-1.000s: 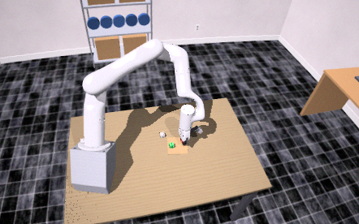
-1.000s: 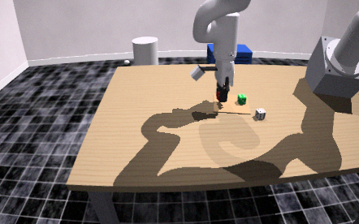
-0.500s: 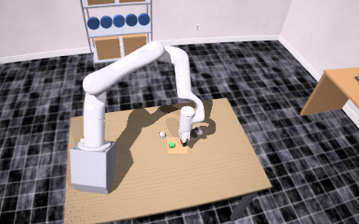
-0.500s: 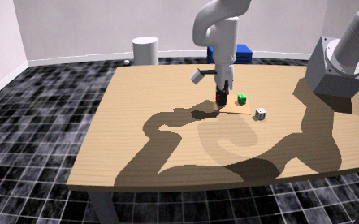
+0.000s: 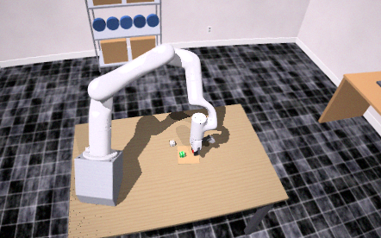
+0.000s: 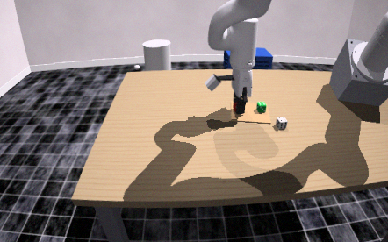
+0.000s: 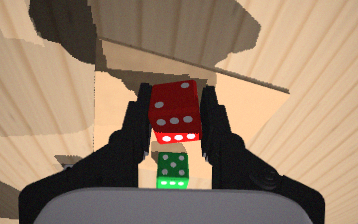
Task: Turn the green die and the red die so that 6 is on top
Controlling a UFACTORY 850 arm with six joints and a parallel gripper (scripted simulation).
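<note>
My gripper [image 5: 195, 152] [image 6: 240, 109] [image 7: 176, 100] points down over the mat [image 5: 189, 161] [image 6: 255, 118] [image 7: 251, 107] and is shut on the red die [image 7: 175, 106]. In the wrist view the red die shows a 2 face and a 6 face, the 6 half in shadow. It is low at the mat; whether it touches is hidden. The green die [image 5: 182, 154] [image 6: 261, 107] [image 7: 173, 165] sits on the mat beside it, with a 5 on a shaded side and a row of three pips on its lit top. The white die [image 5: 171, 143] [image 6: 281, 123] lies on the table off the mat.
The wooden table [image 5: 152, 194] [image 6: 124, 110] bears the robot's grey base [image 5: 97, 178] [image 6: 365, 70] at one end. The white die stands close outside a mat corner, on the base side. The green die is close to the fingers.
</note>
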